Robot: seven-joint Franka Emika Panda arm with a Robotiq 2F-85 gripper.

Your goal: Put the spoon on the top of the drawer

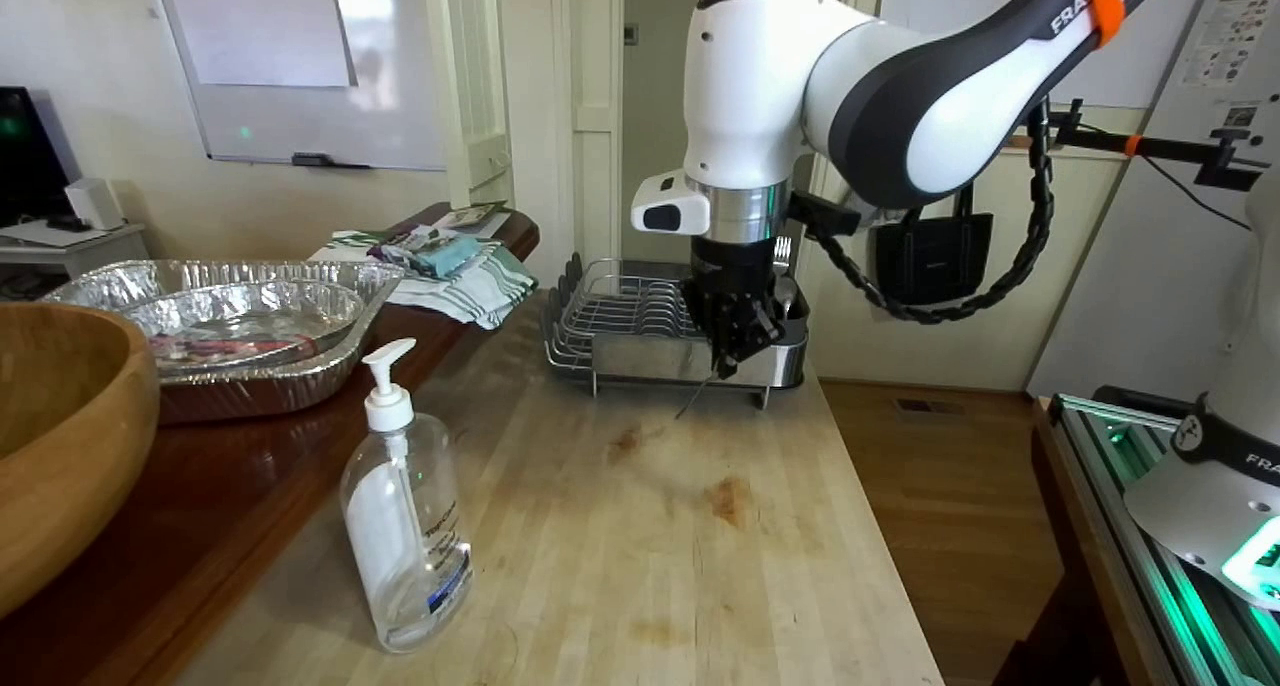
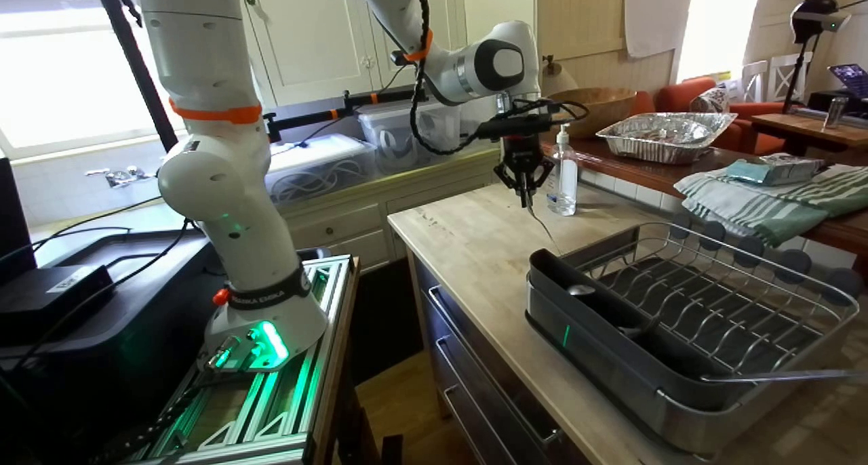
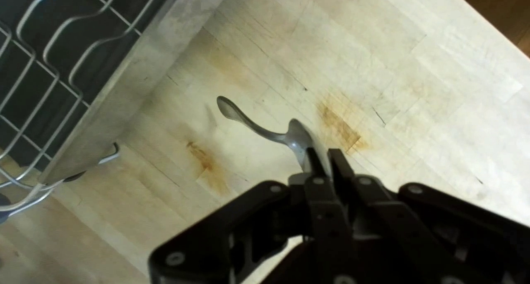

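Observation:
My gripper is shut on the bowl end of a slim grey metal spoon. The spoon's curved handle points down and away from the fingers; part of the bowl is hidden between them. The gripper shows in both exterior views, with the thin spoon handle below it. The spoon is held above the light wooden top of a dark drawer unit. In an exterior view, the drawer fronts have long metal handles. The gripper is near the dish rack.
The dish rack has a cutlery holder with several utensils. A clear soap pump bottle stands on the wooden top. A wooden bowl, foil trays and striped towels are on the red-brown counter alongside.

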